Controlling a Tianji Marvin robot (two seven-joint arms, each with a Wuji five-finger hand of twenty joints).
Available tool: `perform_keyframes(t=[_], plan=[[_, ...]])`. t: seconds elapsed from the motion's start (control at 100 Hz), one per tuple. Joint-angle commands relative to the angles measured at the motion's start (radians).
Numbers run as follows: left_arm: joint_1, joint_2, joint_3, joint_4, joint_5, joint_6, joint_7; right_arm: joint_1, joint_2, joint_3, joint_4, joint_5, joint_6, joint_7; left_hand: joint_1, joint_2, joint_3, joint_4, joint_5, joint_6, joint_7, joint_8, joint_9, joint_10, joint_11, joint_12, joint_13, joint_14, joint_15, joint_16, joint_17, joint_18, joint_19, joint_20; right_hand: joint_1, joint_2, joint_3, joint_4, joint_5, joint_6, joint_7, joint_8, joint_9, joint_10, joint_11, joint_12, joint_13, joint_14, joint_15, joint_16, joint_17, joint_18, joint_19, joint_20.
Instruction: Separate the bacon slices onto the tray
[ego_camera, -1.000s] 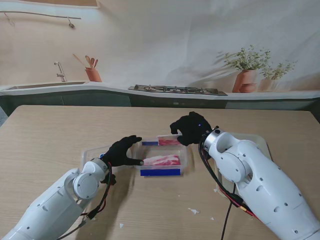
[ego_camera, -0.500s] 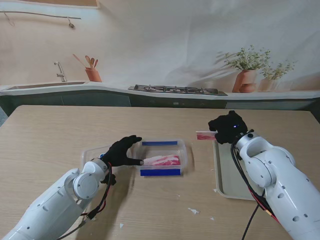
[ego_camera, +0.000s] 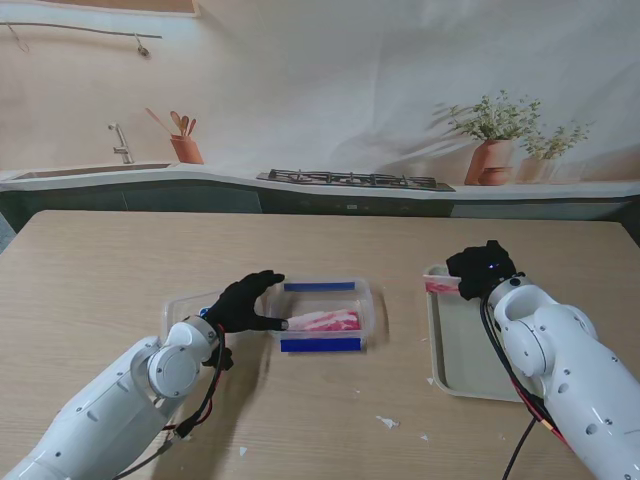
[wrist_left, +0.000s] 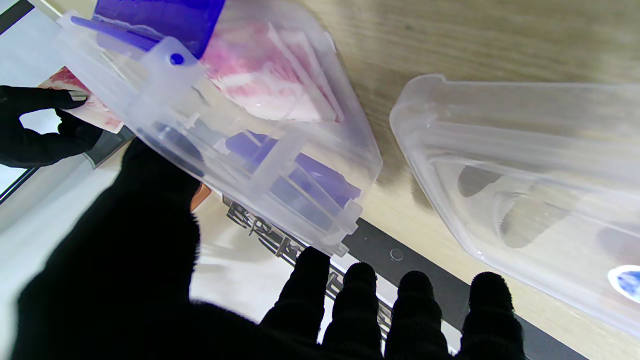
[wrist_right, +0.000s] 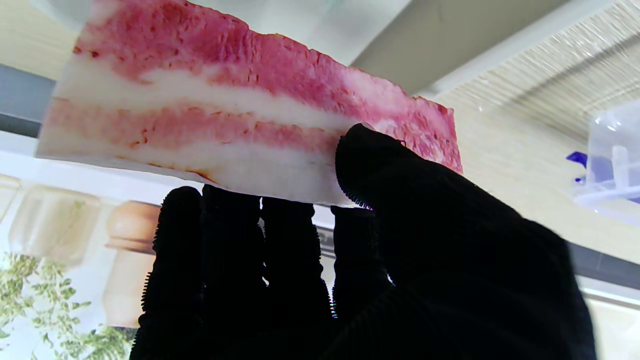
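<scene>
My right hand (ego_camera: 481, 269) is shut on a bacon slice (ego_camera: 440, 285), pinched between thumb and fingers (wrist_right: 235, 240), over the far left corner of the pale green tray (ego_camera: 462, 350). The slice (wrist_right: 240, 120) is pink with white fat stripes. A clear plastic container (ego_camera: 325, 312) with blue clips holds more bacon (ego_camera: 325, 321) in the middle of the table. My left hand (ego_camera: 243, 302) rests against the container's left end, fingers spread, holding nothing I can see. The container (wrist_left: 235, 115) shows close up in the left wrist view.
The container's clear lid (ego_camera: 190, 305) lies beside my left hand, and its lid (wrist_left: 525, 185) shows in the left wrist view. Small white scraps (ego_camera: 387, 422) lie on the table nearer to me. A counter with a stove (ego_camera: 355, 180) runs along the far side.
My right hand carried a bacon slice out of the container to the right and lowered it toward the tray's far left corner. The left hand stayed at the container.
</scene>
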Motion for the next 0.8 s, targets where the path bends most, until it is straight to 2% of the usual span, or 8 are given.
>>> perform_keyframes(t=[0.0,0.27,0.61,0.79], plan=[[-0.001,-0.004,-0.001,0.004,0.0,0.002,-0.012,0.009,-0.002,-0.011,0.014,-0.015,0.009,0.007,-0.015,0.004,0.003,0.034,-0.003,0.009,0.0,0.002,0.001,-0.029,0.007,-0.016,-0.026,-0.025,-0.006,0.015,-0.013,0.005,-0.043,0.008,0.044,0.071,0.029,-0.012,0.02,-0.101,0.069,0.053,-0.016,-0.023,0.023,0.008,-0.02,-0.019,-0.001,0.01,-0.021,0.009,0.0,0.019],[0.009,-0.003,-0.018,-0.005,-0.001,-0.004,-0.009,0.044,0.006,-0.038,0.066,-0.04,0.01,0.009,-0.014,0.004,0.002,0.034,-0.003,0.009,-0.001,0.002,0.0,-0.03,0.006,-0.016,-0.026,-0.025,-0.006,0.014,-0.014,0.004,-0.043,0.008,0.039,0.11,0.014,-0.026,0.01,-0.183,0.068,0.076,-0.038,-0.074,-0.003,0.006,-0.053,-0.042,-0.048,-0.011,-0.057,0.003,-0.033,0.007],[0.014,-0.001,-0.025,-0.011,-0.003,-0.001,-0.014,0.088,0.01,-0.065,0.14,-0.042,0.031,-0.028,-0.013,0.003,0.003,0.035,-0.002,0.008,-0.001,0.002,0.001,-0.03,0.007,-0.017,-0.026,-0.025,-0.006,0.014,-0.014,0.004,-0.043,0.008,0.034,0.112,0.021,-0.024,0.01,-0.205,0.068,0.086,-0.039,-0.081,-0.014,0.005,-0.06,-0.048,-0.063,-0.021,-0.065,-0.002,-0.042,0.004],[0.012,0.0,-0.02,-0.01,0.001,0.002,-0.017,0.079,0.008,-0.042,0.152,-0.035,0.032,-0.067,-0.014,0.003,0.002,0.034,-0.002,0.008,0.0,0.002,0.001,-0.029,0.007,-0.017,-0.026,-0.026,-0.006,0.014,-0.014,0.004,-0.043,0.008,0.035,0.112,0.025,-0.024,0.009,-0.198,0.07,0.088,-0.039,-0.072,-0.01,0.009,-0.058,-0.045,-0.057,-0.02,-0.066,-0.004,-0.04,0.005]])
